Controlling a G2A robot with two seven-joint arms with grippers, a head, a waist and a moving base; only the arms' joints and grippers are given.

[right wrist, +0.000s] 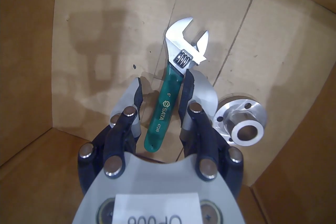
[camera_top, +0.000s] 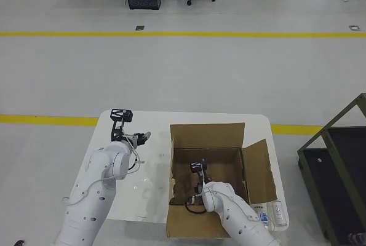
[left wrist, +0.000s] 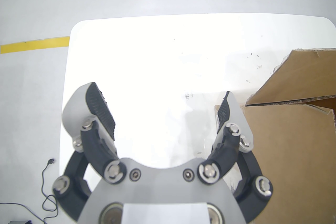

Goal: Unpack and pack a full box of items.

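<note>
The cardboard box (camera_top: 207,134) stands open, its flaps spread outward; on its floor an adjustable wrench (right wrist: 170,93) lies flat, green handle, steel head with the mouth partly open. Just beside the handle, not touching it, a silver metal flange (right wrist: 240,122) sits with its bore facing up.

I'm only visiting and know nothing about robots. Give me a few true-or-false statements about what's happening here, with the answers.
1. A wrench lies inside the box. True.
2. The right jaws are clamped on the wrench. False: they are open, one on each side of its green handle.
3. A metal flange lies beside the wrench. True.
4. The left jaws hold a bottle. False: they are open and empty, above the table.
</note>
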